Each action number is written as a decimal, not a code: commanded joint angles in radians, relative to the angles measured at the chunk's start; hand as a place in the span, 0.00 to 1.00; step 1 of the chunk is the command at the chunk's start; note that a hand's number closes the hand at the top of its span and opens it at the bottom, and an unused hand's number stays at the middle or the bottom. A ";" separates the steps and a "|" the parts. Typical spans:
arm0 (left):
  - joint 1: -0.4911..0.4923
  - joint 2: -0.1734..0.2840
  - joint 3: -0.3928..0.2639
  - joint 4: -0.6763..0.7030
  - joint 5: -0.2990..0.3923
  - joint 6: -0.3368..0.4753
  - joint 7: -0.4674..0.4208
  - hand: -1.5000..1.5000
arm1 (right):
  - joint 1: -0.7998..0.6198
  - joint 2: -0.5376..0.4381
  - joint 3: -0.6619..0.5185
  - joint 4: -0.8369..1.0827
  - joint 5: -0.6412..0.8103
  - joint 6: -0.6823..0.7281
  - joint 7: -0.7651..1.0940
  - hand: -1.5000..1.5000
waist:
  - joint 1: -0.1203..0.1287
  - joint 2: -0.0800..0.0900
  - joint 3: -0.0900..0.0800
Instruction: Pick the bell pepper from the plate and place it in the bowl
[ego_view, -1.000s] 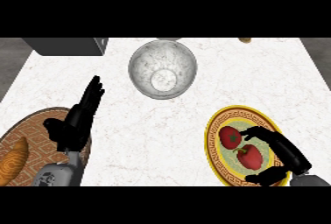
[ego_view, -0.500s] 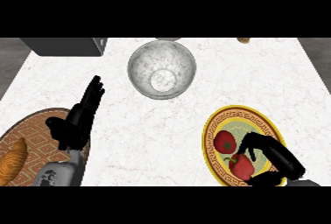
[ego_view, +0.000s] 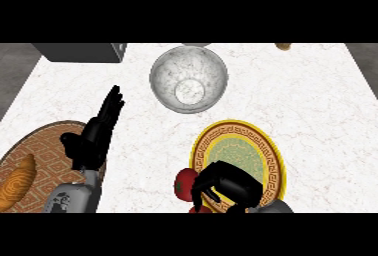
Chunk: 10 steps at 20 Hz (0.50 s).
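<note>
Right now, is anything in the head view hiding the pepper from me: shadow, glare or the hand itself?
Head view: no glare or heavy shadow; the right hand curls over the pepper, leaving only a bit of its red showing at the picture's bottom edge. The bowl is evenly lit.

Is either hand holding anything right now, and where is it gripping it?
The right hand curls round the red bell pepper, fingers over its right side and top, at the plate's lower left rim. The left hand is open, holding nothing.
</note>
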 joint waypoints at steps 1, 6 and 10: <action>-0.015 0.020 0.030 0.016 0.024 -0.021 0.001 0.50 | -0.002 0.051 0.146 -0.182 -0.128 -0.033 0.135 1.00 | -0.016 0.002 0.004; 0.019 0.021 0.036 0.027 0.016 -0.020 -0.051 0.50 | 0.008 0.053 0.153 -0.492 -0.100 -0.042 0.297 1.00 | -0.027 0.000 0.003; 0.042 -0.004 -0.002 -0.030 -0.015 0.009 -0.009 0.50 | -0.134 0.053 0.169 -0.623 -0.146 -0.107 0.588 1.00 | -0.015 0.001 0.004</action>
